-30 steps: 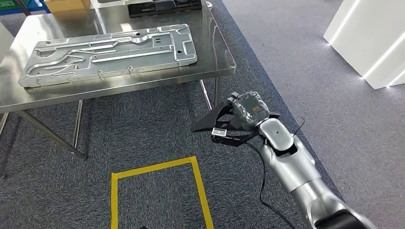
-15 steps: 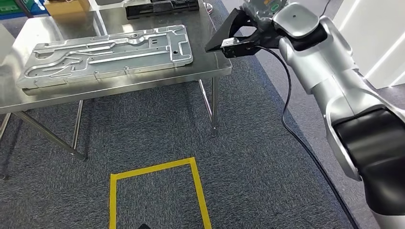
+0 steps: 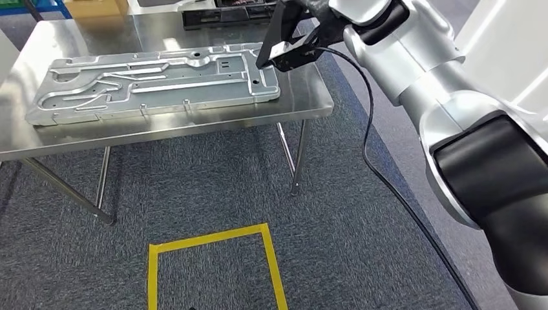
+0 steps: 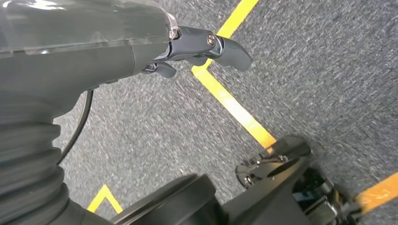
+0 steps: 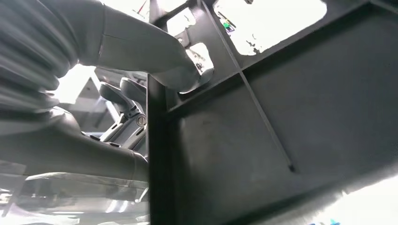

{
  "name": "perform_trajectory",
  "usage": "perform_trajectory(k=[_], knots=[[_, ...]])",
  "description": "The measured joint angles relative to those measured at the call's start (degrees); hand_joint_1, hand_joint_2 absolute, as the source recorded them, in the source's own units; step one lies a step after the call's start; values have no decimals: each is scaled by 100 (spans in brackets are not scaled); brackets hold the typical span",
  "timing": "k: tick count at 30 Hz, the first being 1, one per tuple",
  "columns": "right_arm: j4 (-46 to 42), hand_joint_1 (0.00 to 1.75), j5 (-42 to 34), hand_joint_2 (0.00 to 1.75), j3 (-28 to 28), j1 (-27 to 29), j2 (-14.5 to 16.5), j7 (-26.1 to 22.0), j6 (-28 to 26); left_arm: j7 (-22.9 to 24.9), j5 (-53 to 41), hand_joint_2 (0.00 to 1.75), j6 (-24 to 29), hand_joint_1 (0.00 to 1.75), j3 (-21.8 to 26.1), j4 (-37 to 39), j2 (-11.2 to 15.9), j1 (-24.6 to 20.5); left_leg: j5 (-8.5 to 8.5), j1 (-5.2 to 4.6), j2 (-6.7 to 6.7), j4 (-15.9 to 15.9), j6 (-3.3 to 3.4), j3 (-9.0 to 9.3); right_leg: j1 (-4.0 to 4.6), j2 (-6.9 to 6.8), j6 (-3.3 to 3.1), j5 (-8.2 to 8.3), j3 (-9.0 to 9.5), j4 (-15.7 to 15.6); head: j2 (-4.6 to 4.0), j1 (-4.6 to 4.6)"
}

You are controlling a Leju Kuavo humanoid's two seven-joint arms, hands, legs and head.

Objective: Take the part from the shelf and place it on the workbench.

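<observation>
The black frame-like part (image 3: 283, 37) hangs tilted above the right end of the steel workbench (image 3: 307, 103), its lower tip over the corner of a large aluminium plate (image 3: 155, 81). My right hand (image 3: 318, 9) grips the part from the side at the picture's top edge. In the right wrist view the thumb (image 5: 187, 70) presses on one face of the black part (image 5: 281, 117) and darker fingers (image 5: 123, 97) sit behind its edge. My left hand (image 4: 206, 47) hangs over grey carpet and holds nothing.
Another black part (image 3: 220, 16) and a cardboard box (image 3: 97, 8) lie at the back of the workbench. A yellow tape square (image 3: 213, 240) marks the carpet in front of it. A white unit (image 3: 510, 39) stands to the right, and a black cable (image 3: 375, 155) trails from my right arm.
My right arm has swung up from low beside the table, carrying the black part to above the workbench's right end. The view has shifted slightly.
</observation>
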Motion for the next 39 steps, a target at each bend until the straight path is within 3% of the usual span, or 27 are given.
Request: perform_trajectory(k=[2,3,5,6,7,9,11,12,13,14,16,17,18,21,22,25,26,27,29,30,31,32,33,34,36,37,39], knots=[[91,175,-21,175,103,3,27,-11,-12,-11,26,175,-3,0,23,1,-4,39,-173,-34,-53,-11,10,228,75,2,-82,-37,-229,-224,0,-1],[135,175,-46,175,150,3,42,-20,-25,-18,32,175,-3,0,32,2,-8,61,-269,-49,-70,-20,14,349,127,3,-151,192,-240,-570,0,0],[247,175,-110,175,258,9,76,-33,-67,-31,37,175,-1,0,40,26,-42,96,-463,-64,-100,-54,10,546,235,32,-310,1107,-186,-1320,0,2],[301,175,-145,175,314,11,103,-37,-86,-36,41,175,1,0,47,38,-57,97,-540,-60,-109,-109,-7,625,277,49,-369,1464,-149,-1547,0,0],[346,175,-181,175,360,10,133,-38,-102,-43,44,175,0,0,55,51,-68,92,-568,-58,-112,-144,-28,702,300,67,-412,1637,-103,-1666,0,3],[389,175,-267,175,406,-18,184,-34,-128,-54,53,175,3,0,70,54,-58,66,-408,-73,-88,-21,-79,743,281,72,-452,1473,88,-1742,0,8],[433,175,-353,175,451,-40,203,-18,-168,-65,68,175,8,0,76,53,-44,53,-93,-92,-43,591,-125,442,216,63,-466,1326,398,-1904,0,13],[464,175,-386,175,492,-26,209,-10,-184,-69,76,175,8,0,79,53,-39,52,-53,-85,-26,947,-152,191,185,58,-450,1253,574,-1994,0,12],[499,175,-412,175,540,6,215,-2,-198,-74,85,175,9,0,84,54,-39,59,-155,-69,-12,1212,-186,-60,162,52,-432,1174,742,-2071,0,11],[530,175,-436,175,586,45,222,5,-204,-76,90,175,10,0,93,54,-36,73,-394,-47,-10,1346,-222,-285,139,47,-408,1089,908,-2133,0,12],[587,175,-491,175,657,105,236,17,-214,-81,116,175,13,0,123,55,-24,99,-939,-2,-2,1233,-310,-634,82,46,-353,895,1223,-2203,0,11],[607,175,-514,175,683,116,244,25,-222,-83,127,175,13,0,141,55,-18,105,-1018,28,6,1013,-350,-753,54,47,-325,783,1369,-2215,0,11],[625,175,-533,175,707,124,251,33,-235,-85,137,175,13,0,156,55,-14,107,-833,66,18,703,-385,-842,33,50,-296,664,1509,-2216,0,11],[704,175,-557,175,796,180,270,65,-291,-88,143,175,13,0,180,70,-10,129,828,134,71,-179,-379,-980,27,79,-183,324,1792,-2117,0,14],[730,175,-569,175,823,193,270,75,-310,-89,146,175,13,0,184,77,-9,121,1145,117,78,-244,-340,-994,16,87,-134,245,1823,-2078,0,12],[761,175,-630,175,848,144,260,101,-361,-82,149,175,32,0,198,79,4,56,1037,58,62,-117,-184,-968,-52,70,-5,63,1829,-1971,0,8],[764,175,-650,175,849,127,252,109,-386,-75,150,175,43,0,205,78,9,47,986,54,60,-115,-140,-942,-59,53,18,-28,1739,-1787,0,10],[768,175,-664,175,851,131,243,115,-415,-63,152,175,51,0,210,76,14,45,935,52,59,-122,-106,-904,-62,35,37,-150,1560,-1468,0,15],[785,175,-682,175,859,225,226,121,-484,-40,156,175,61,0,219,76,15,54,840,34,45,-123,-58,-811,-51,12,79,-387,989,-592,0,15],[801,175,-689,175,866,315,213,121,-514,-33,157,175,64,0,222,76,15,65,793,20,28,-124,-43,-757,-37,5,85,-410,716,-259,0,16],[819,175,-698,175,876,417,199,123,-547,-31,161,175,74,0,225,76,15,80,750,2,4,-125,-33,-703,-19,0,62,-314,518,-119,0,16],[836,175,-715,175,884,516,186,127,-589,-30,164,175,88,0,228,76,15,93,712,-21,-25,-128,-26,-654,13,-3,-4,-88,417,-217,0,16],[849,175,-744,175,892,599,175,134,-656,-30,167,175,103,0,233,77,12,101,684,-52,-51,-134,-19,-614,75,-4,-121,244,411,-541,0,16],[856,175,-777,175,896,662,171,149,-741,-31,171,175,118,0,238,80,-1,105,664,-67,-68,-141,-10,-582,165,-5,-290,575,457,-969,0,16],[858,175,-844,175,901,801,182,188,-977,-28,181,175,141,0,251,100,-48,112,636,-104,-82,-161,-22,-546,327,-26,-576,978,605,-1627,0,-8],[854,175,-860,175,906,879,194,217,-1098,-27,185,175,148,0,255,110,-69,107,621,-100,-80,-161,-35,-538,367,-36,-646,1019,652,-1760,0,-19],[829,175,-880,175,918,1035,234,293,-1344,-22,188,175,159,0,259,122,-83,82,595,-97,-72,-149,-55,-536,366,-42,-634,1001,696,-1813,0,-31]])
